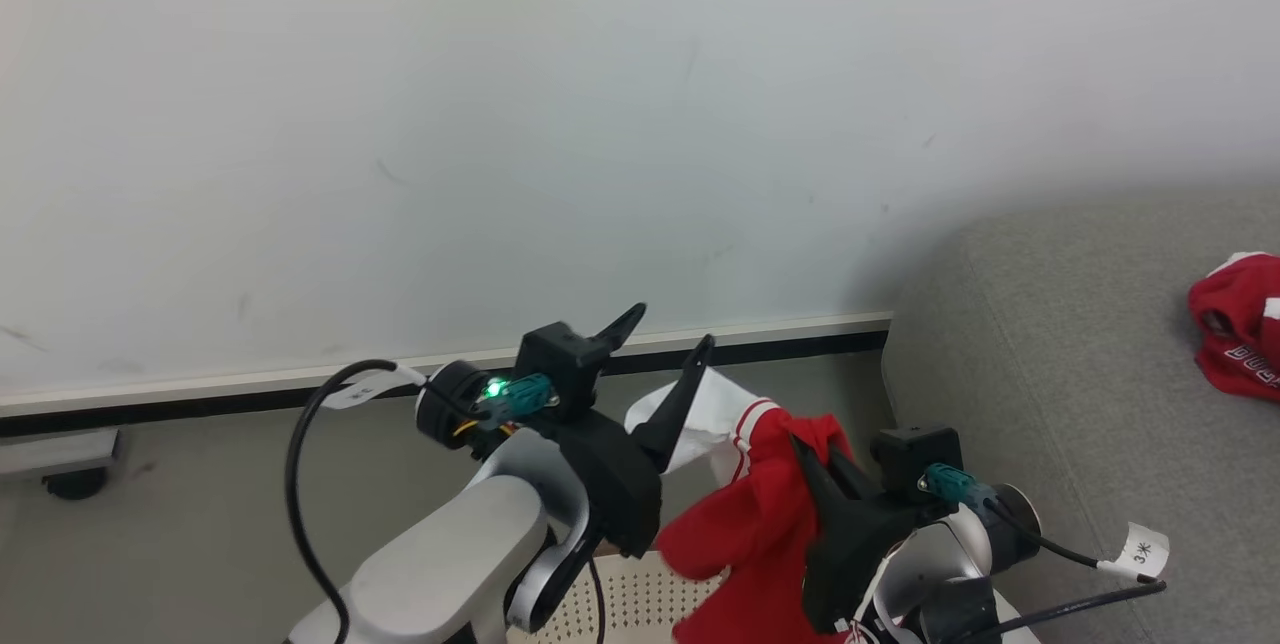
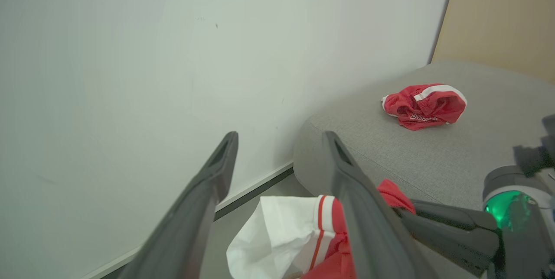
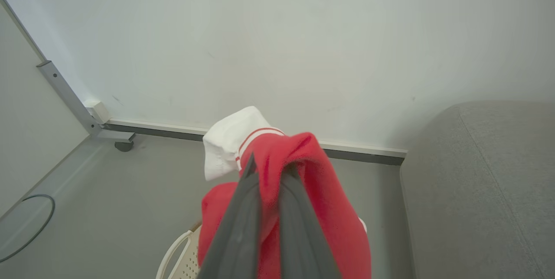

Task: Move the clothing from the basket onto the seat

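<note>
My right end effector [image 3: 269,167] is clenched on the red garment [image 1: 760,524] above the basket [image 1: 640,604], left end effector [image 1: 674,324] released; I worry its white end snags there, or slips swinging to the seat [image 1: 1050,344] at 3 o'clock.

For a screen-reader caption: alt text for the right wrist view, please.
The right gripper, shut on a red-and-white garment, holds it over the basket. The grey seat lies at right, a white wall behind.

Basket [image 1: 650,604] — mostly below the bottom edge
</note>
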You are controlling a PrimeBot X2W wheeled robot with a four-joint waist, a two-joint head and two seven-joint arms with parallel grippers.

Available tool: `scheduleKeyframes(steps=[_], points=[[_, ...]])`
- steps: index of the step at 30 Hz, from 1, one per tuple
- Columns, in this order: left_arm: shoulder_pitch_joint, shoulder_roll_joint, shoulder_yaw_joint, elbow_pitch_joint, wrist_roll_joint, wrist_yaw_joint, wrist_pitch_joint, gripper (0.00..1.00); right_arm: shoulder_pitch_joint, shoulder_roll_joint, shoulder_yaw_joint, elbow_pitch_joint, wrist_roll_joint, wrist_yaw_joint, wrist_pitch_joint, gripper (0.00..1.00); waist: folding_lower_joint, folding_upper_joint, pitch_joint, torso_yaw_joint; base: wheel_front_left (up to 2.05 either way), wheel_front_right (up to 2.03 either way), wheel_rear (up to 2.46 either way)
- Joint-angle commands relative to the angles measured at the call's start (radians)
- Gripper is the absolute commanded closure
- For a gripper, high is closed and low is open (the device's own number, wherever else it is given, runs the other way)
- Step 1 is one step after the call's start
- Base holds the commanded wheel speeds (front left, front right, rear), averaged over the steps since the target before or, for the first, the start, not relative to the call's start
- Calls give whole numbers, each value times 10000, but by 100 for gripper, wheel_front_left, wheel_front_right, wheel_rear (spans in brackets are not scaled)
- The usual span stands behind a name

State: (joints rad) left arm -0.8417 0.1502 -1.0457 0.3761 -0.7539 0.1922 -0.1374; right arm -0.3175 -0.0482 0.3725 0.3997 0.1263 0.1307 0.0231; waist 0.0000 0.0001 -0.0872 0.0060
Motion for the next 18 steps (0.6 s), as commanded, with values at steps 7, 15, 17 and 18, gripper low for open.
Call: scheduleKeyframes(steps=[7, 15, 17, 18], points=[[1239, 614, 295, -74, -480, 394, -363, 0, 566, -283, -240, -1261, -447, 1, 363, 100, 0, -1, 130, -824, 0, 0, 0], [2681, 1203, 576, -495, -854, 713, -836, 0, 1176, -808, -317, -2823, -404, 1, 1077, 100, 0, -1, 448, -2093, 0, 0, 0], [2931, 1397, 650, -591, -854, 838, -914, 0, 1288, -885, -308, -3098, -386, 1, 1229, 100, 0, -1, 525, -2454, 0, 0, 0], [3049, 1493, 684, -667, -828, 928, -951, 0, 1334, -890, -312, -3222, -350, 1, 1266, 100, 0, -1, 572, -2661, 0, 0, 0]])
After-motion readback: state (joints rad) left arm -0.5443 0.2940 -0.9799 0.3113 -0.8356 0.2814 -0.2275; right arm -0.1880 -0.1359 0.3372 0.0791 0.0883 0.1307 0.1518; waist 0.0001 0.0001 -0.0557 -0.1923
